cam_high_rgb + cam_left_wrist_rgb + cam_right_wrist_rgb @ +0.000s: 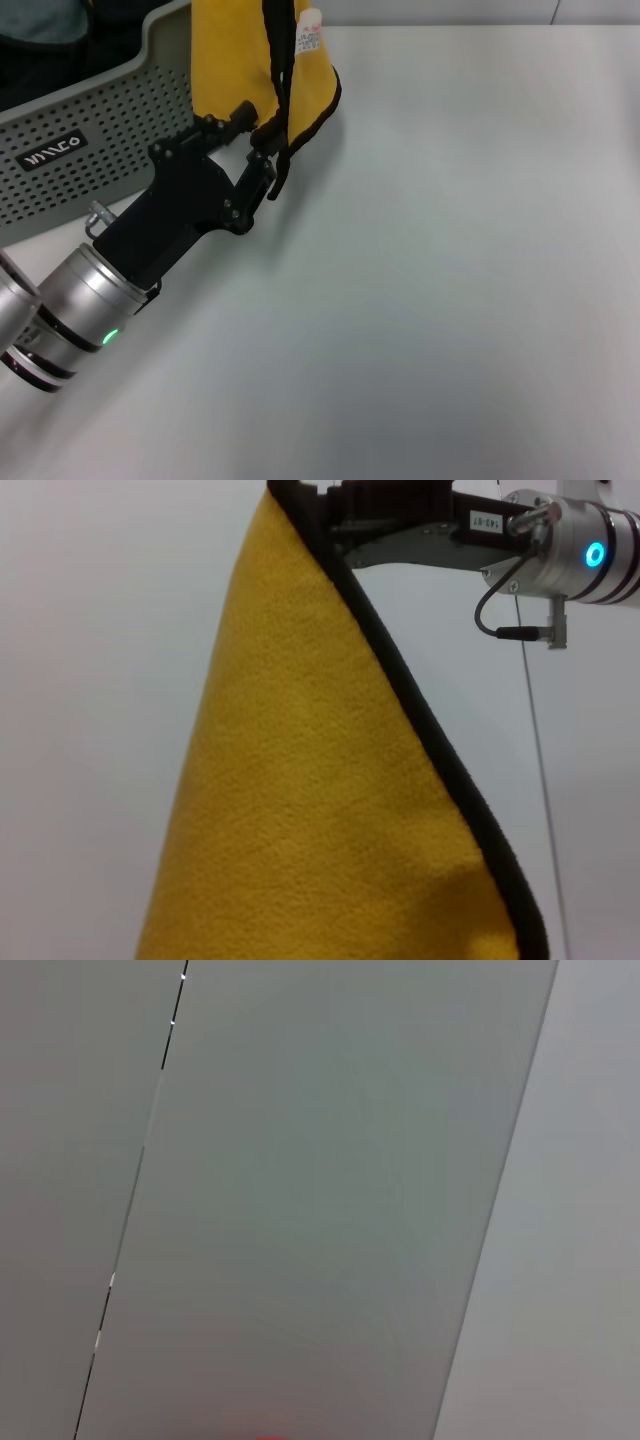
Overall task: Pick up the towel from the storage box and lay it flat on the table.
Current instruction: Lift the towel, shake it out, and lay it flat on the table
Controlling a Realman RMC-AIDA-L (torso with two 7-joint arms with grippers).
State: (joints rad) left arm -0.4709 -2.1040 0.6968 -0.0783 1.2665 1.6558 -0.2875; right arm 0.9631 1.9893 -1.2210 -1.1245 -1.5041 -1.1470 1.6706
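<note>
- While the towel (240, 60) hangs yellow side out, just beside the storage box (100, 120) and above the surface (450, 280), the right tool (305, 500) grips its top corner.
- The left tool (258, 140) stands with jaws apart at the lower black hem.
- If that tool closes on one layer only, the cloth may land folded.
- A one-corner hold could slip.

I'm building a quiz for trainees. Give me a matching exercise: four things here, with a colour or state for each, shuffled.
1 towel
2 storage box
3 table
4 left gripper

a plain white
b open, at the towel's lower edge
c grey, perforated
d yellow side showing, hanging

Pairs: 1-d, 2-c, 3-a, 4-b.
The right gripper holds the towel's top corner.
</note>
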